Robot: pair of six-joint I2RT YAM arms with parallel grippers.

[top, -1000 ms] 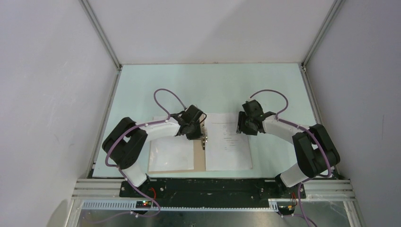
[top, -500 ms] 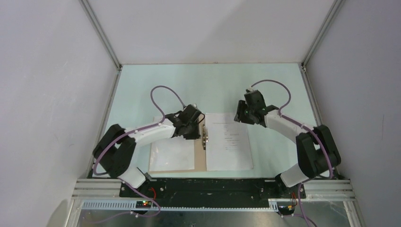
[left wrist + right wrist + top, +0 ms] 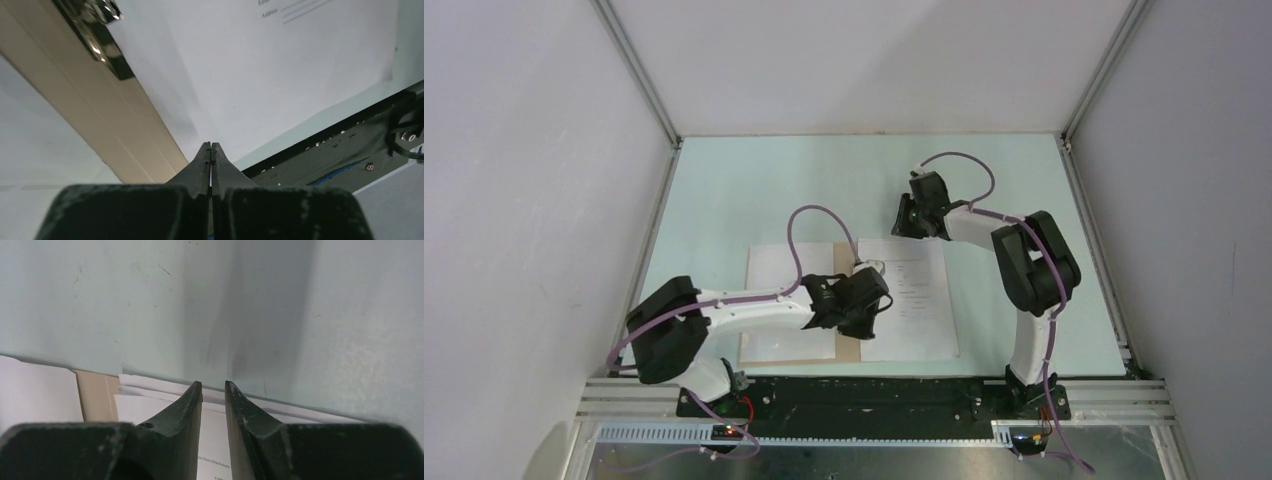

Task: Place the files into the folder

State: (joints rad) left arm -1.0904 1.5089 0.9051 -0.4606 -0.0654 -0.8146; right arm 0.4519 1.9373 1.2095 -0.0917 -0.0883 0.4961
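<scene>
The folder [image 3: 847,349] lies open and flat by the near edge of the worktop [image 3: 824,190], its spine running near-to-far. The files [image 3: 919,322] cover both leaves, long sides along the spine — the printed heading at the far end. The left gripper [image 3: 210,146] has its jaws together and empty, over the spine. The right gripper [image 3: 213,384] has its jaws slightly apart — empty, at the sheets' far edge.

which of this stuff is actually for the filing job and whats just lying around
For the job:
- folder, open flat
- printed file on its right leaf
- blank-looking file on its left leaf
- metal clip at the spine

Not for the job (nothing loose, only fixtures):
- table
- frame post
- black base bar
</scene>
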